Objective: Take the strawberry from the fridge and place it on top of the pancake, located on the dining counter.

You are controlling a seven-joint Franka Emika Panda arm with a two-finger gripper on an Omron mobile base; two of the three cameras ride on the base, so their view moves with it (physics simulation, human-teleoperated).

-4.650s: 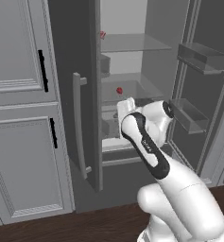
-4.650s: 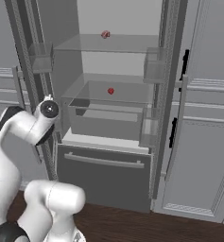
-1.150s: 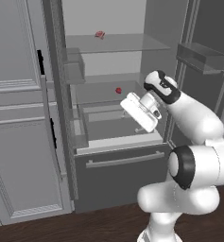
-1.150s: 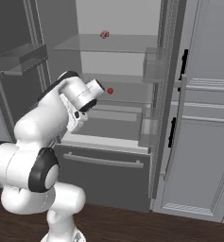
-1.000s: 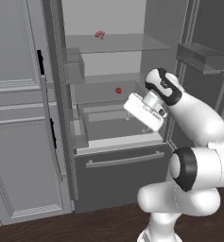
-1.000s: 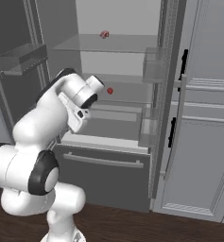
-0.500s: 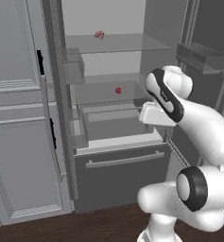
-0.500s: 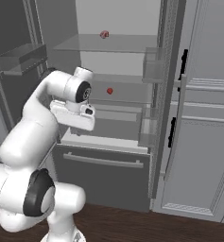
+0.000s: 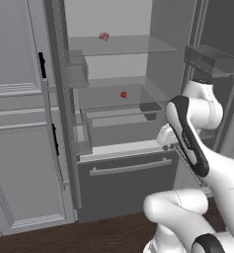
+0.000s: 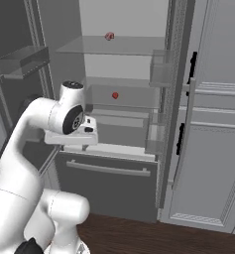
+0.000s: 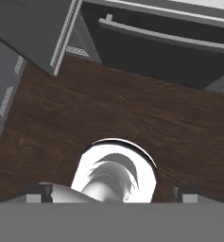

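The fridge stands open in front of me, with its bottom drawer shut. The strawberry, a tiny bright red berry, lies on the middle glass shelf, also seen in the right base view. My gripper hangs in front of the fridge, below and to one side of the berry's shelf, pointing down at the floor. In the hand view the gripper is open, its tips wide apart with nothing between them. The pancake and the dining counter are out of view.
A paler pinkish lump sits on the upper shelf. Both fridge doors stand open, with door bins to the sides. Light grey cabinets with black handles flank the fridge. Dark wood floor lies below the hand.
The hand has swung away from facing the shelves, turned to point downward and dropped lower in front of the fridge. The jaws stayed open. The strawberry has not moved.
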